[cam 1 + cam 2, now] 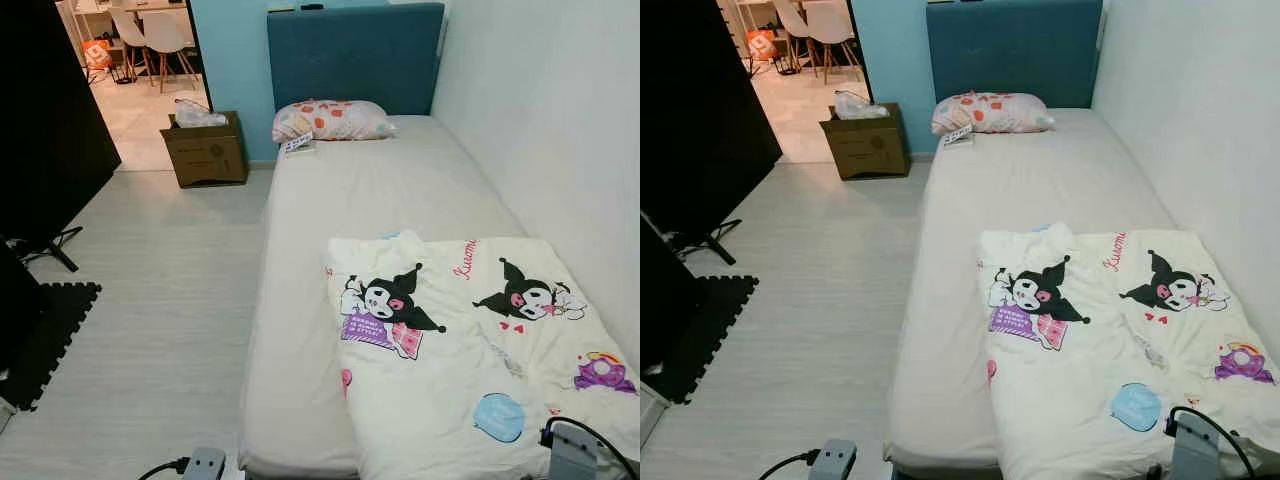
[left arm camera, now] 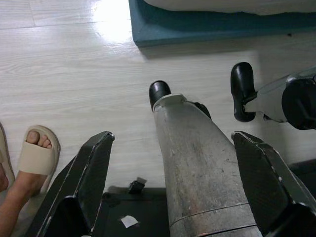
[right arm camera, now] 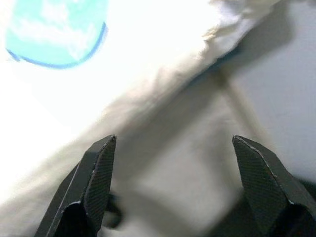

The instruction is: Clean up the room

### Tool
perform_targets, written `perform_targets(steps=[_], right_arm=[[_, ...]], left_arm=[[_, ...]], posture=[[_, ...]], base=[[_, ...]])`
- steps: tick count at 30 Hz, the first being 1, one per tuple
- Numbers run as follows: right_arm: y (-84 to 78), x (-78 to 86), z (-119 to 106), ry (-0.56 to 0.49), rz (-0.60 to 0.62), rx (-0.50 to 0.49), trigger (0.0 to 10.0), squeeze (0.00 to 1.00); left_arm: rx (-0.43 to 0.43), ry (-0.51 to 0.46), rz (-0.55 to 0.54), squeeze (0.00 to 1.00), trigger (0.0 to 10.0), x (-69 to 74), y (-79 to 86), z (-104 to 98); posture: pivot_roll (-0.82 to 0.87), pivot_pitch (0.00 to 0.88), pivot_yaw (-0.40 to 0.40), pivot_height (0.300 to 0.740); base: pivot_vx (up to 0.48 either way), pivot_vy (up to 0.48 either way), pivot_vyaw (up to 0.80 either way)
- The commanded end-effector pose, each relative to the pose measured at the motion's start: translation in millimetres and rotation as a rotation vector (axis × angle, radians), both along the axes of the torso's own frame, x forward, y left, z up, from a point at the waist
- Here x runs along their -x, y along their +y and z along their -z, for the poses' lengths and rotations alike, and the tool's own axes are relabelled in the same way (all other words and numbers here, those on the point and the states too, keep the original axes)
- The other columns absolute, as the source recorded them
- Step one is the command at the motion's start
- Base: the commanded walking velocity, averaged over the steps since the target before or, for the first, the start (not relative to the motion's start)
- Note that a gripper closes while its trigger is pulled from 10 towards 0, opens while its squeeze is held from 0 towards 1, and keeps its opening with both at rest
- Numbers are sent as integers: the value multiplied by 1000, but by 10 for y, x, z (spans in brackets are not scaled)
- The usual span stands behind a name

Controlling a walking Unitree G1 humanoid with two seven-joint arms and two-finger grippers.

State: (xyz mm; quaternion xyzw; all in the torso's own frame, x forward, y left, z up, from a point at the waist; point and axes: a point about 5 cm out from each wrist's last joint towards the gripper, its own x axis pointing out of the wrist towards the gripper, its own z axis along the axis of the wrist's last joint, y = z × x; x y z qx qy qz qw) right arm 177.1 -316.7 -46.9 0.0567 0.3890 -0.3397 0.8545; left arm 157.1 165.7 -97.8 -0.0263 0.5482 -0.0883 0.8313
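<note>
Fingers (image 3: pixel 98 182) of the right gripper (image 3: pixel 173 187) are standing wide apart with nothing between them, hovering close over the near edge of the blanket (image 1: pixel 470 350). Those of the left gripper (image 2: pixel 173 187) are also spread wide and holding nothing; that arm is hanging low over the pale wooden floor (image 2: pixel 74 64), pointing down past the robot's own silver leg (image 2: pixel 197 168) and black foot (image 2: pixel 159 93). Beside it a person's foot in a beige sandal (image 2: pixel 35 155) is standing on the floor.

That blanket is lying spread over the near half of the bed (image 1: pixel 390 190), on the wall side, slightly rumpled. It is cream-white and printed with black-hooded cartoon figures, a purple patch, a pale blue circle and some red script too small to read. At the head of the bed a pillow (image 1: pixel 332 120) with red and orange spots is resting against the blue headboard (image 1: pixel 355 55), and a small flat thing, perhaps a packet (image 1: pixel 298 145), is lying just in front of it. On the floor left of the bed a cardboard box (image 1: pixel 207 150) is sitting near the doorway.
</note>
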Motion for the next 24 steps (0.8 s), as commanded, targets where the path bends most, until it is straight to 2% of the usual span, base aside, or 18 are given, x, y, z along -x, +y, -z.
perform_targets(steps=[1,3,8,9,16,17,21,24], right_arm=[[-17,-94,-64,-126,83,-68,10000,0],[-32,-130,-92,-202,152,-126,10000,0],[-43,-134,-100,-250,208,-172,10000,0],[-54,-143,-111,-320,272,-229,10000,0],[-54,-185,-138,-407,325,-282,10000,0],[-46,-223,-157,-445,335,-304,10000,0],[-27,-282,-187,-487,329,-325,10000,0],[-13,-341,-226,-569,341,-361,10000,0]], left_arm=[[-1,-19,-15,0,10000,-23,30,-12],[5,-34,-29,0,10000,-51,40,-25],[5,-44,-35,0,10000,-78,54,-38],[4,-51,-46,0,10000,-90,76,-45],[-8,-49,-45,0,10000,-79,157,-49],[-11,-48,-44,0,10000,-71,189,-50],[-18,-48,-50,0,10000,-66,234,-54],[-22,-46,-51,0,10000,-58,263,-55]], posture=[[-92,25,37,691],[-90,26,37,681],[-83,26,36,671],[-74,27,40,661],[-59,28,55,636],[-50,27,61,626],[-45,36,67,611],[-43,37,72,606]], base=[[0,0,0],[0,0,0],[0,0,0],[0,0,0],[0,0,0],[0,0,0],[0,0,0],[0,0,0]])
